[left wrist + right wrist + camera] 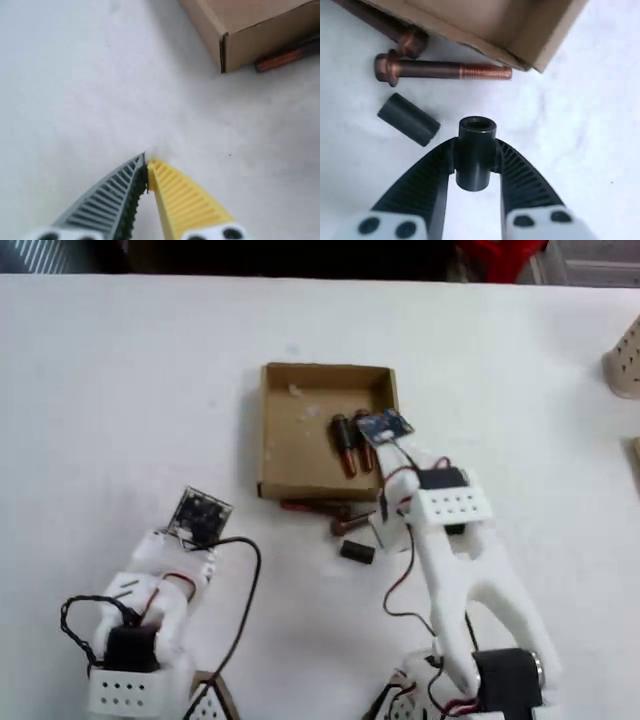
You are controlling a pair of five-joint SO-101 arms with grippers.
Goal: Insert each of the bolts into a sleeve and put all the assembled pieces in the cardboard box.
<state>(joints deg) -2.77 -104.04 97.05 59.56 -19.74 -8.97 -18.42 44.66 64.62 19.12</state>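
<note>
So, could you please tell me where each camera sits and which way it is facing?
High view: fixed above the table, looking down on the cardboard box; left arm and right arm show.
Left wrist view: on the left arm, looking along the shut left gripper at bare table.
Right wrist view: on the right arm, looking along the right gripper, shut on a sleeve, toward a bolt.
Shared: all three show the box.

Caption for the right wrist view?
Right gripper grips one sleeve; loose sleeve, bolt and cardboard box lie nearby.
</note>
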